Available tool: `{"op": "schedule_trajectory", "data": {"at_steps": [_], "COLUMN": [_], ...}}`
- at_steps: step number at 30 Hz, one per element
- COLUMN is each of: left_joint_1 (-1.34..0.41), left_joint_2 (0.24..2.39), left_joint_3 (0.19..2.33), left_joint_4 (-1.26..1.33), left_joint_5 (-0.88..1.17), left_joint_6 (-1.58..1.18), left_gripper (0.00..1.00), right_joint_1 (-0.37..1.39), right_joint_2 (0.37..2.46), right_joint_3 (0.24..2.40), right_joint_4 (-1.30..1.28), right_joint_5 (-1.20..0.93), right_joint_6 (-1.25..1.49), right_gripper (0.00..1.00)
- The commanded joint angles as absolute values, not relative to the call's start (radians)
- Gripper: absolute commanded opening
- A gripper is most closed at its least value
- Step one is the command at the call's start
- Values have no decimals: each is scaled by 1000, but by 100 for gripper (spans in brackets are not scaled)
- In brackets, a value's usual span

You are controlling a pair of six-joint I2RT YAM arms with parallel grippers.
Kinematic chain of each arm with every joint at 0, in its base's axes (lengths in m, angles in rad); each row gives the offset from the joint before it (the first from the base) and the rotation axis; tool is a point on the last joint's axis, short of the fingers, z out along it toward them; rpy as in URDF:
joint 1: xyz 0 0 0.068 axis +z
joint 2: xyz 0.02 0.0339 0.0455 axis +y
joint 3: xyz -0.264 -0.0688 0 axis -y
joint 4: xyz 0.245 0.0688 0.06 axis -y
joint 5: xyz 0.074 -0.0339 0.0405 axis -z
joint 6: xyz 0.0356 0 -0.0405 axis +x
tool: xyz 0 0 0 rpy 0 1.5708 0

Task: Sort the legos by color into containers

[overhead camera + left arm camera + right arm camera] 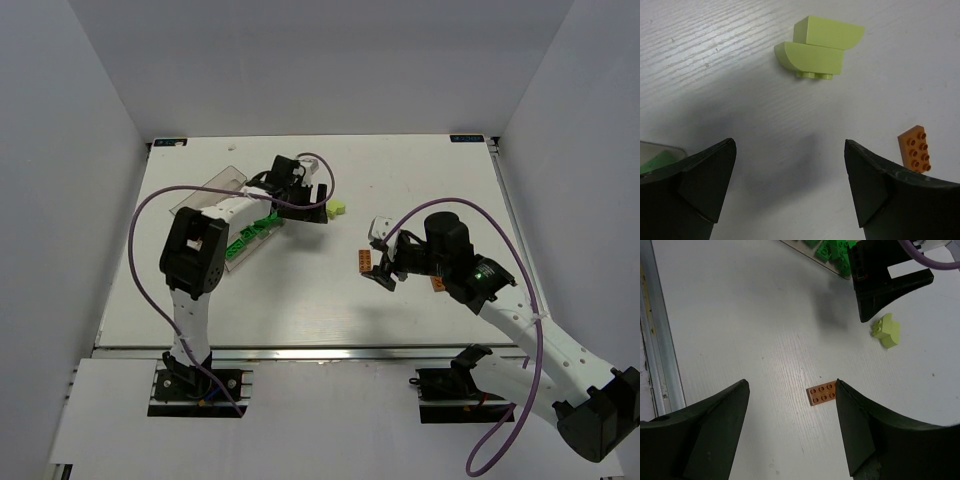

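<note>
Pick approach, apparently: left gripper (790, 150), spread and empty, faces lime brick (817, 52); right gripper (791, 386), likewise spread and empty, faces orange brick (823, 393). Next move likely: descend, close.

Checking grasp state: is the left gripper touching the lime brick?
Apart. Left wrist view shows a strip of table between the open left gripper and the lime brick.

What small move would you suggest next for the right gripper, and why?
Probably nudge the open right gripper sideways to centre it: the flat orange studded plastic brick lies ungrasped on the white table beneath it, nearer one finger than the other.
</note>
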State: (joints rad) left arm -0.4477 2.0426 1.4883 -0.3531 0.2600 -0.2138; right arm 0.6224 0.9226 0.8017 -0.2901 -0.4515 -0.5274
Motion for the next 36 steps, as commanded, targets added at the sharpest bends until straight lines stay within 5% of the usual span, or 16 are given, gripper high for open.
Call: {"op": "schedule_trajectory", "data": {"at_steps": [1,36], "left_joint_1": [-479,-540], "left_joint_2": [2049,2335], "left_joint_3": [1572,1878], "left_joint_4": [-382,-443], "left_joint_5": [177,52], "left_joint_6": [-181,-17], "left_gripper": [98,93], "right_joint_1": [626,632], "right_joint_2": [910,902], "right_joint_3": [815,815], "right_joint_4": [-279,-282], "right_joint_5": [-459,-460], "right_joint_6": [-523,-528], "right_gripper": [75,76]}}
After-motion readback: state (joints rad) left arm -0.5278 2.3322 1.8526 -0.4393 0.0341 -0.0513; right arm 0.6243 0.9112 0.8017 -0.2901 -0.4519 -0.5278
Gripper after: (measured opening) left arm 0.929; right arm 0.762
